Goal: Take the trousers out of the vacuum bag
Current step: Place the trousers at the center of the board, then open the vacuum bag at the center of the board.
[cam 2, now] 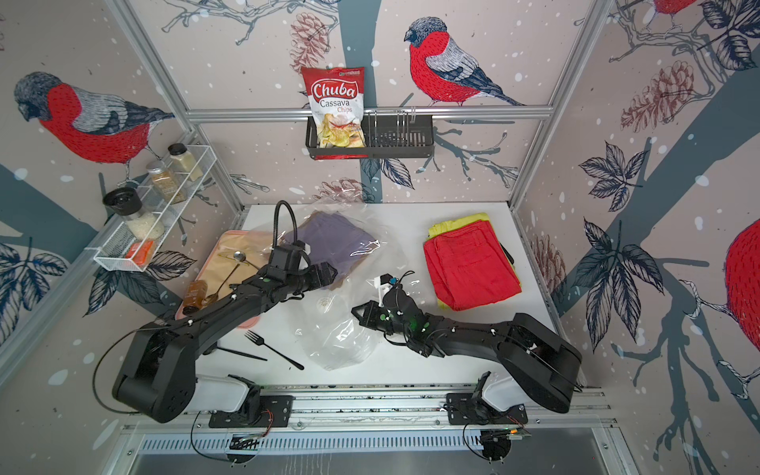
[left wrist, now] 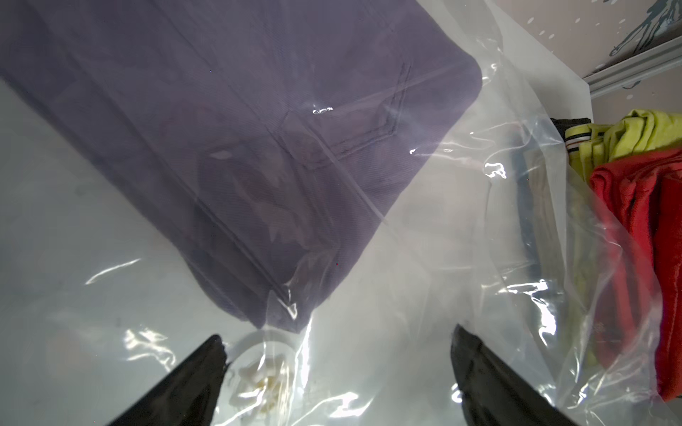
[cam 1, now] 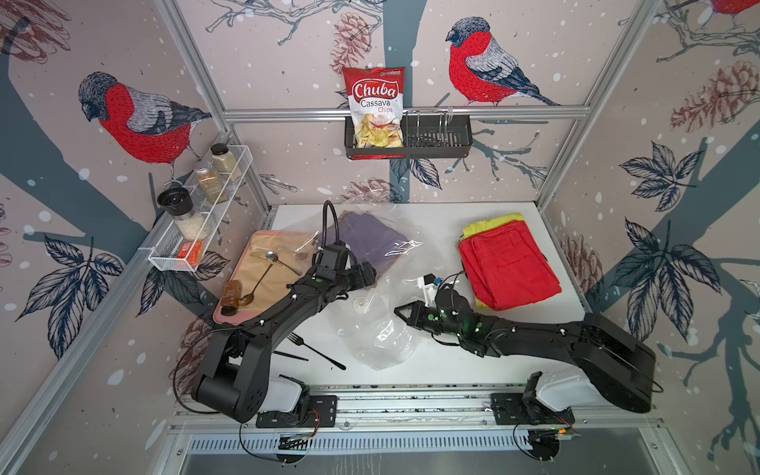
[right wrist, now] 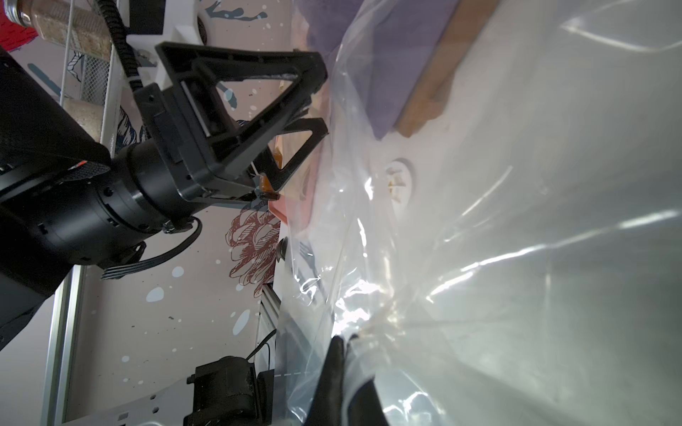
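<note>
**Emptying the bag: two pairs left inside, film pinned for the next pull.**

On the table (cam 1: 432,370) the bag (cam 1: 382,341) lay crumpled across the middle. The red pair (cam 1: 506,267) lay outside it on a yellow-green pair (cam 1: 493,222), well apart. The purple pair (cam 1: 370,238) sat inside the bag's far end on a mustard pair (right wrist: 435,85). The left claw (left wrist: 337,337) hung wide open above the film near the purple pair, holding nothing, just beside the valve (cam 1: 360,304). The right claw (right wrist: 343,341) was clamped on a fold of film. The next move probably called for the left claw to reach cloth through the bag's mouth, which could not be made out.
</note>
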Motion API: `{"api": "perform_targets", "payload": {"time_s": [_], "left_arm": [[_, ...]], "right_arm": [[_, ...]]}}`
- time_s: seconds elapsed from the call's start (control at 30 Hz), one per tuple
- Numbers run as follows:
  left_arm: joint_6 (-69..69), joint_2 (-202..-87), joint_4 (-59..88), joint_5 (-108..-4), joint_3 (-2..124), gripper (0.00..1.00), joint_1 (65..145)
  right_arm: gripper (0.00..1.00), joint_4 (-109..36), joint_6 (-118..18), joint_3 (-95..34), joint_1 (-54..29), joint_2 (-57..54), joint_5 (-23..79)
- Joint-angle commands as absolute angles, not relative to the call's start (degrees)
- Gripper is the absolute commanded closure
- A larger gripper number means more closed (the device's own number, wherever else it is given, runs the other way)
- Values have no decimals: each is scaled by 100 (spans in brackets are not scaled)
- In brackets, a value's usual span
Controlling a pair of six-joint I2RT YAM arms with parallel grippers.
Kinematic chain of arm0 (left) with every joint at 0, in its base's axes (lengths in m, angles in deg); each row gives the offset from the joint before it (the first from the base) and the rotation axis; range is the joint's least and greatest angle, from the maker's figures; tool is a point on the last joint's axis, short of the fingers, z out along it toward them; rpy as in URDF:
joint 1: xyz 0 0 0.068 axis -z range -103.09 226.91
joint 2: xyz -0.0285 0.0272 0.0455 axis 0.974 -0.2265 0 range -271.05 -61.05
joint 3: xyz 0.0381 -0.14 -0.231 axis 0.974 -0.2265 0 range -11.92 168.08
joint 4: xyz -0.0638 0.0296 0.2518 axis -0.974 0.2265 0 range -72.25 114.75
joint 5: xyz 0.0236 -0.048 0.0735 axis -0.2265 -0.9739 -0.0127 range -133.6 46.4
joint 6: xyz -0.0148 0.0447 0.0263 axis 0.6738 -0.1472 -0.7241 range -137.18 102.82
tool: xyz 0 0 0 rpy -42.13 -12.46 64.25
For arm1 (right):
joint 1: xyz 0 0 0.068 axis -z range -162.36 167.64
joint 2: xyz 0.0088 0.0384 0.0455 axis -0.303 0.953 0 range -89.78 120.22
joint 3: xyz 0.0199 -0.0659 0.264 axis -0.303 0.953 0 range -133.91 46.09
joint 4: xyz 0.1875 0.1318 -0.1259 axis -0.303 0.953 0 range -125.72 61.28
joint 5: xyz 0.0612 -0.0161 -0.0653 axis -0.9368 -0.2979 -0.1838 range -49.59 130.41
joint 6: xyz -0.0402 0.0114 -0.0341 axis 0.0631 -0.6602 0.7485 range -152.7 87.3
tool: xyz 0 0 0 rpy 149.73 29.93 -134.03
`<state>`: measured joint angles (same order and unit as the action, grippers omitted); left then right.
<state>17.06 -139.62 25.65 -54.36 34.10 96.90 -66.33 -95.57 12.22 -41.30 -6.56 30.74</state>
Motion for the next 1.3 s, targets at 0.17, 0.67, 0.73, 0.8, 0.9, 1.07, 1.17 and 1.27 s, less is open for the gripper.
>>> {"api": "perform_targets", "payload": {"time_s": [0.17,0.67,0.73,0.8,0.9,1.07,1.17,1.27], "left_arm": [[1198,-13185,3047,-5401,3730,3,9633],[757,-11978,2781,-4547,3054,2,11903],[820,-11875,2856,-4211,2945,2,12155],[863,-11795,2919,-3993,2879,2,12331],[866,-11748,3001,-3758,2892,2,12559],[888,-11854,3050,-3357,3074,2,12992],[901,-12086,3113,-3124,3250,2,13351],[901,-12385,3284,-2784,3506,2,13815]], "right_arm": [[100,-6668,-9416,1200,-4132,-820,3221],[94,-5950,-9092,1410,-3088,-1957,2999],[83,-5928,-9071,1410,-2990,-2035,2935],[75,-5853,-9044,1417,-2917,-2136,2916],[64,-5603,-8958,1465,-2801,-2375,2946],[45,-5237,-8896,1826,-2536,-2975,2893],[33,-5003,-8866,2030,-2393,-3418,2880],[23,-4683,-8762,2166,-2294,-3858,2871]]}}
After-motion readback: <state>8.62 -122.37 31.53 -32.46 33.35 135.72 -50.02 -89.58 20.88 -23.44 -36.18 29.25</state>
